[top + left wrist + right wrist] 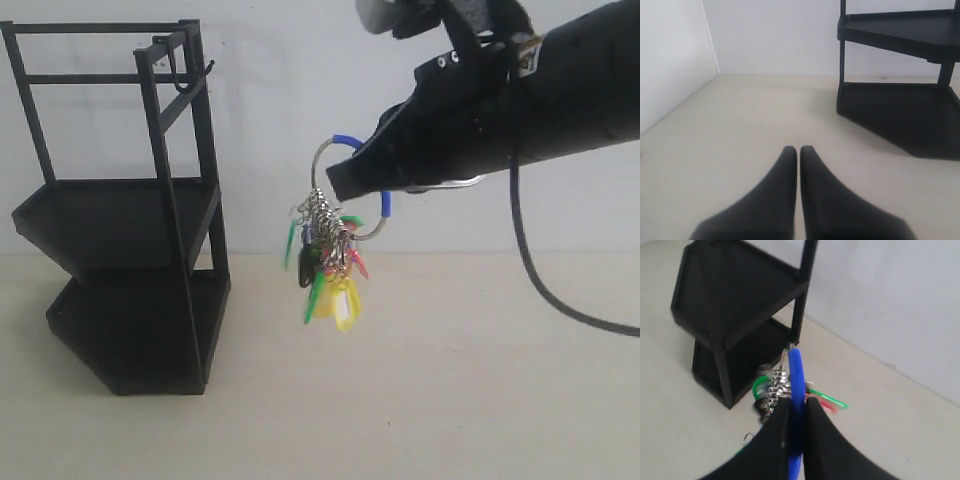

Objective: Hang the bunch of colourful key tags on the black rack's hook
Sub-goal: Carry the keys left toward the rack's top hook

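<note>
The right gripper (345, 180) pinches the colourful key tag bunch (328, 255) aloft beside the black rack (125, 210), while the left gripper's (798, 150) fingers sit pressed together.

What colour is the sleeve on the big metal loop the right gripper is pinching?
Blue, clearest in the right wrist view on the loop.

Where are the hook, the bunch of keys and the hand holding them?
hook (183, 82): exterior view, its curved bottom.
bunch of keys (328, 262): exterior view, the hanging tags.
right hand (796, 415): right wrist view, between fingertips pinching the blue loop.
</note>
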Motion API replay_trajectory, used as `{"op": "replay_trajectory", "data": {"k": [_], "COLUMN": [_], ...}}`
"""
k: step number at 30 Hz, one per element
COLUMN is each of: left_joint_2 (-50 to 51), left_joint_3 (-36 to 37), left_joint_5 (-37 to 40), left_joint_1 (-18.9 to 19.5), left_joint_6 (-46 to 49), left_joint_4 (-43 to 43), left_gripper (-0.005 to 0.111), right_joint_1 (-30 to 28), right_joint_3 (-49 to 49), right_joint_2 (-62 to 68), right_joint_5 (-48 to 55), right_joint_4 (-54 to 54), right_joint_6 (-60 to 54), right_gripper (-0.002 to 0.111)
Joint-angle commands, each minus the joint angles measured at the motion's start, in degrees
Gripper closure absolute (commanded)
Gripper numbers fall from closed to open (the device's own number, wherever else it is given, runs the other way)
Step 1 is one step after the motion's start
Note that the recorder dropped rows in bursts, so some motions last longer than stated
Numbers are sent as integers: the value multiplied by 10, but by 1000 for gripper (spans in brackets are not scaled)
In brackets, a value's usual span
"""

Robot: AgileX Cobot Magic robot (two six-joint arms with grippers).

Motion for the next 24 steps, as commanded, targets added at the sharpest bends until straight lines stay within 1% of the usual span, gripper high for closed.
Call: {"op": "replay_trajectory", "data": {"k": [1, 2, 3, 5, 6, 7, 9, 10, 12, 13, 16, 17, 19, 20, 22, 24], "left_joint_2": [2, 2, 2, 2, 2, 2, 2, 2, 2, 2, 2, 2, 2, 2, 2, 2], "left_joint_3": [-1, -1, -1, -1, -1, -1, -1, -1, -1, -1, -1, -1, -1, -1, -1, -1], "left_joint_5": [-4, -4, -4, -4, -4, -4, -4, -4, -2, -2, -2, -2, -2, -2, -2, -2], "left_joint_1": [-1, -1, -1, -1, -1, -1, -1, -1, -1, -1, -1, -1, -1, -1, -1, -1], "left_joint_6": [-3, -3, -3, -3, -3, -3, -3, -3, -3, -3, -3, -3, -3, -3, -3, -3], "left_joint_4": [0, 0, 0, 0, 0, 0, 0, 0, 0, 0, 0, 0, 0, 0, 0, 0], "left_gripper": [102, 102, 102, 102, 102, 102, 102, 102, 102, 102, 102, 102, 102, 102, 102, 102], "right_joint_1": [8, 22, 22, 1, -3, 7, 36, 32, 5, 3, 42, 38, 12, 12, 29, 38], "right_joint_3": [-4, -4, -4, -4, -4, -4, -4, -4, -4, -4, -4, -4, -4, -4, -4, -4], "right_joint_2": [1, 4, 4, 5, 5, 6, 6, 6, 6, 7, 17, 17, 17, 19, 24, 31], "right_joint_5": [-43, -33, -34, -62, -67, -60, -38, -43, -81, -86, -70, -75, -105, -115, -130, -169], "right_joint_4": [-13, -22, -33, -36, -35, -35, -39, -45, -42, -42, -50, -54, -50, -50, -50, -50], "right_joint_6": [9, -31, -20, 68, 87, 62, -28, -15, 86, 103, 7, 16, 96, 110, 79, 82], "right_gripper": [109, 109, 109, 109, 109, 109, 109, 109, 109, 109, 109, 109, 109, 109, 109, 109]}}
